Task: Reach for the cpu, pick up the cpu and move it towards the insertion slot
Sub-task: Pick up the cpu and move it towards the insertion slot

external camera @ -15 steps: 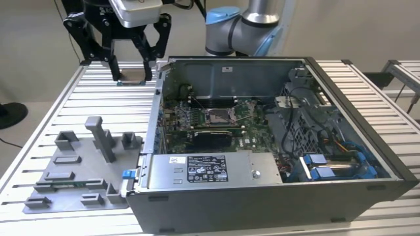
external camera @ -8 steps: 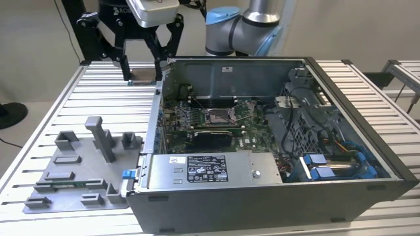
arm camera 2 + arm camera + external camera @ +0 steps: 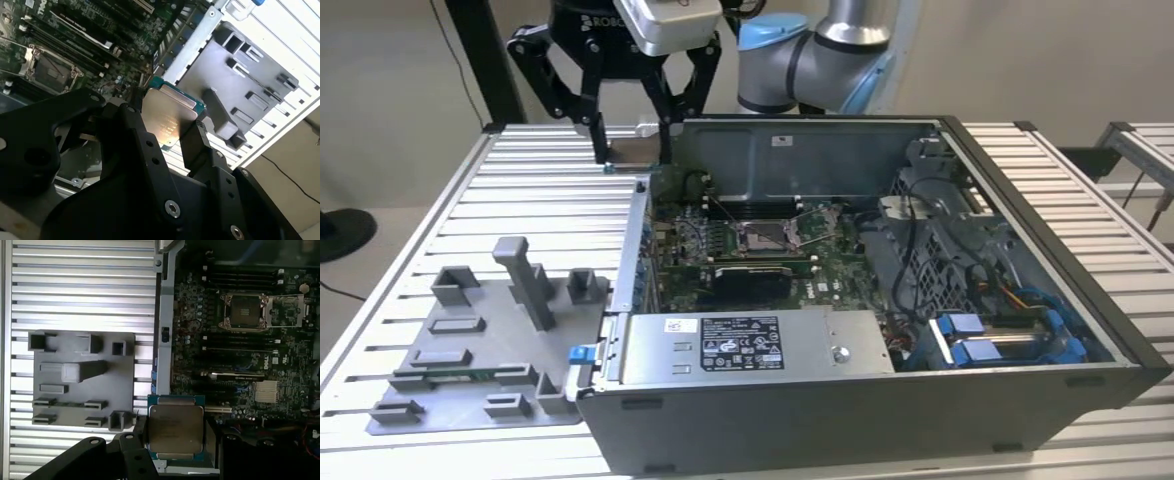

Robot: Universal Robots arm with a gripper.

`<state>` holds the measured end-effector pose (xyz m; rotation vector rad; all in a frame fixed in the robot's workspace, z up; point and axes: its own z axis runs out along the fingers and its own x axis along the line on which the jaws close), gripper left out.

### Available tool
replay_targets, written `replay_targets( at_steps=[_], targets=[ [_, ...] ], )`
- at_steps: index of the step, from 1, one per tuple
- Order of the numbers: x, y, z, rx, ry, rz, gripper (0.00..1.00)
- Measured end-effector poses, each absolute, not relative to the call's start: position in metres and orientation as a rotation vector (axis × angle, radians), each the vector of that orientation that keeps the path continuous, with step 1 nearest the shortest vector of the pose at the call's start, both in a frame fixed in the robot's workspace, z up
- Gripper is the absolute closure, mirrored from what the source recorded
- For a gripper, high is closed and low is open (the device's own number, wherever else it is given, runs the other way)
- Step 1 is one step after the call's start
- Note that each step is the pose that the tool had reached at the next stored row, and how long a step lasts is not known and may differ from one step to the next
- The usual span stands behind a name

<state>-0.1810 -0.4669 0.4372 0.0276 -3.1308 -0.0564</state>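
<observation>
the gripper hangs in the air above the left rim of the open computer case, toward the exterior view's left, clenched on the cpu, which shows there as a small tan patch between the two black fingertips. in both wrist views the cpu sits pinched between the fingers by two opposite edges, its pale metal face turned toward the cameras and its green rim showing at the free edges. the chip is nearly square, so no long axis can be told; it is held flat, face roughly level. the insertion slot lies open on the motherboard inside the case, well apart from the cpu and lower than it. the grey plastic tray rests on the ribbed table beside the case.
</observation>
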Motion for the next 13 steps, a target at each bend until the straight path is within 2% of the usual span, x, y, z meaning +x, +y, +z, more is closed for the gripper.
replay_targets(
  at_steps=[13],
  targets=[
    [-0.149,-0.467,0.437,0.028,-3.130,-0.056,1.00]
  ],
)
